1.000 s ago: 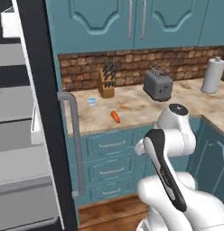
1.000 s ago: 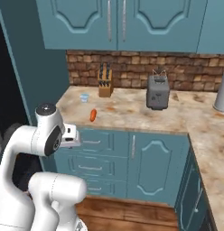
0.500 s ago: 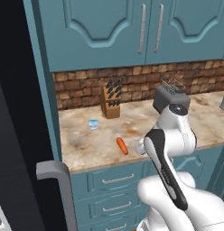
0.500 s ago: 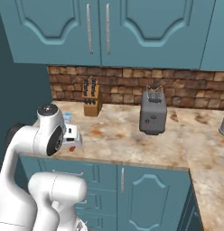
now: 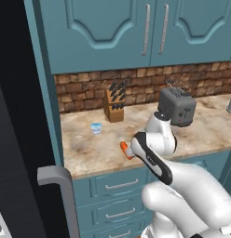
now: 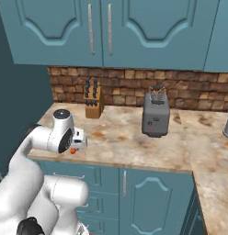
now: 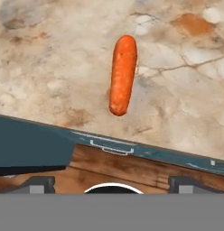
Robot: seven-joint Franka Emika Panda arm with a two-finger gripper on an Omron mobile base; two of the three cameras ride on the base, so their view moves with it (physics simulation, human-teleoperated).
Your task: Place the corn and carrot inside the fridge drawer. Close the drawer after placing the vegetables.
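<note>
An orange carrot (image 7: 123, 74) lies alone on the marbled counter (image 7: 186, 90), near its front edge. The gripper (image 7: 111, 182) hovers above it, fingers spread wide, holding nothing. A knife block (image 5: 114, 104) holding dark-handled knives stands by the brick wall.

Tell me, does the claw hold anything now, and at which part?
Nothing is held. The claw is open, and the carrot lies free on the counter ahead of it.

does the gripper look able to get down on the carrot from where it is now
Probably yes. The carrot lies alone on bare counter near the front edge, nothing on or beside it. The gripper is open, with the carrot ahead of its fingertips.
</note>
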